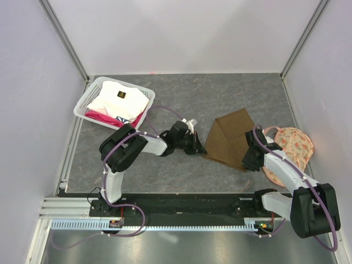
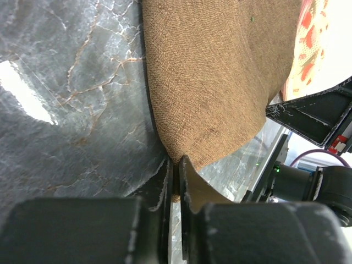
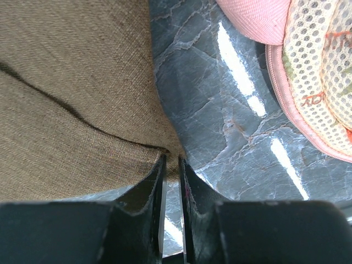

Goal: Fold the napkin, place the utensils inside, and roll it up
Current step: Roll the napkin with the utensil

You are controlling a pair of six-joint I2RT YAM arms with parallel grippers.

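Observation:
The olive-brown napkin (image 1: 228, 137) lies on the grey table, partly folded with a crease across it. My left gripper (image 1: 202, 149) is shut on its left corner; in the left wrist view the cloth (image 2: 203, 77) runs down into the closed jaws of that gripper (image 2: 177, 168). My right gripper (image 1: 247, 161) is shut on the napkin's near right corner; in the right wrist view the fabric (image 3: 71, 104) is pinched between the narrow jaws of the gripper (image 3: 172, 162). The utensils are out of view.
A white basket (image 1: 92, 94) with a white cloth and pink items stands at the back left. A peach floral round fabric piece (image 1: 291, 144) lies right of the napkin, under the right arm, its pink rim (image 3: 286, 104) close to the right gripper.

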